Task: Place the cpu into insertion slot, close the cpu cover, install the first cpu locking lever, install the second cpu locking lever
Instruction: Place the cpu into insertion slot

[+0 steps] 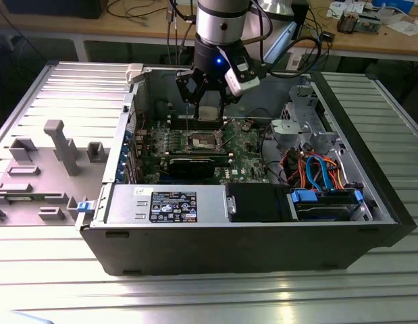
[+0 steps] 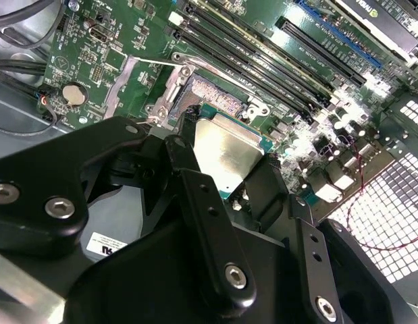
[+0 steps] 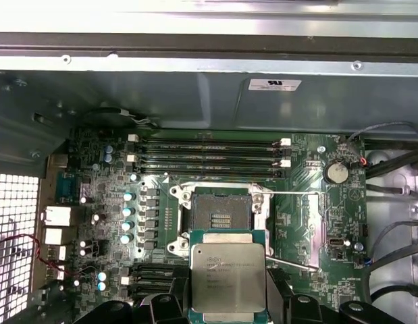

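Inside an open computer case [image 1: 249, 236] lying on a ribbed metal tabletop [image 1: 60, 283], the end effector [image 1: 209, 108] is closed on opposite edges of a square silver chip [image 3: 227, 273]. It holds the chip flat in the air above the green board [image 3: 310, 223], close to the empty socket [image 3: 220, 217] and not touching it.

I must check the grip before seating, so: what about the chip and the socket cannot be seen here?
Chip underside: faces away in both wrist views.
One chip edge: first wrist view, cut off by the picture edge, between the fingers of the gripper.
One side of the socket: second wrist view, behind the chip.
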You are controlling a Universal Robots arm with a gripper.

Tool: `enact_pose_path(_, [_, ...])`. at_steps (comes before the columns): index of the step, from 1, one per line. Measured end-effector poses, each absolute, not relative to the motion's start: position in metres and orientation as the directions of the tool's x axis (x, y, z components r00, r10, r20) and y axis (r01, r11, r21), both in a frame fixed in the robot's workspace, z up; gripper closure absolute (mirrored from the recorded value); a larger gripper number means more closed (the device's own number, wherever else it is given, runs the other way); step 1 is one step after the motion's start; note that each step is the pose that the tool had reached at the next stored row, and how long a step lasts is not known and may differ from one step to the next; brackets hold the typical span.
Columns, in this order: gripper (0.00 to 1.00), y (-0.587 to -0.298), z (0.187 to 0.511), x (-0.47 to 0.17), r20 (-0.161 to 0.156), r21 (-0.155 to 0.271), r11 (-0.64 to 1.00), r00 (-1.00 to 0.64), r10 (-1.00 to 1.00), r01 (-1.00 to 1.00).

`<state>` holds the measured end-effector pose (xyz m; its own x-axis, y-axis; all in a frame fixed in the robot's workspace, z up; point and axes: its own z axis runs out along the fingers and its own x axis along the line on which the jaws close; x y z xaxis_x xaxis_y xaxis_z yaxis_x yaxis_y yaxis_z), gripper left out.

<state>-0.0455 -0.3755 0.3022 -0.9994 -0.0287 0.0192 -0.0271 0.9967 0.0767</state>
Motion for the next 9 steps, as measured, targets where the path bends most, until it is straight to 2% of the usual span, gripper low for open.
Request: enact_pose_path(9, [0.46,-0.3755,0.302,-0.0456,0.019,0.076,0.997,-1.0,0.007,0.008])
